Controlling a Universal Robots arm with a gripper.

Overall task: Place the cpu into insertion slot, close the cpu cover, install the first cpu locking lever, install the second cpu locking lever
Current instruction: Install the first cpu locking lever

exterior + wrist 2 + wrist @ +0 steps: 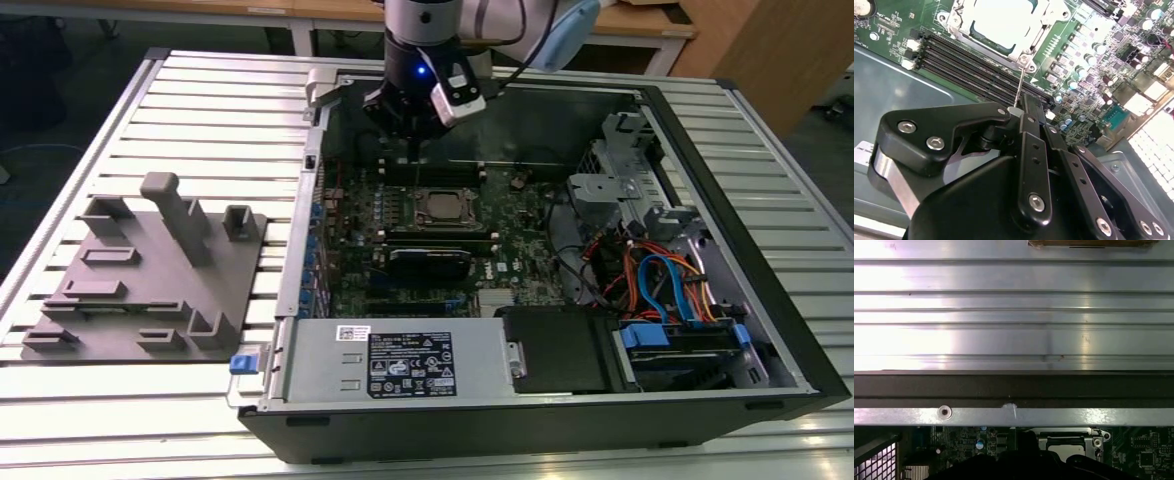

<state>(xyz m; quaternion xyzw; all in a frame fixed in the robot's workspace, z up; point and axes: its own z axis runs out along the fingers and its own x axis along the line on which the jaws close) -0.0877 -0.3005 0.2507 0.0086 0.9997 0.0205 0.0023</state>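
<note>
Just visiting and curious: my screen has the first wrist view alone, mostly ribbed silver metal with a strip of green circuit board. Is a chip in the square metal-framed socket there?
Observer: Yes. In the second wrist view a flat, dull silver-grey square cpu lies inside the window of a thin silvery metal cover frame, which looks closed flat.
Operator: What is the robot's claw doing?
Observer: The black gripper is shut on a thin silvery wire lever rising from that frame's corner.
Operator: And where is all this?
Observer: The exterior view shows an open black computer case lying on a ribbed metal table.
</note>
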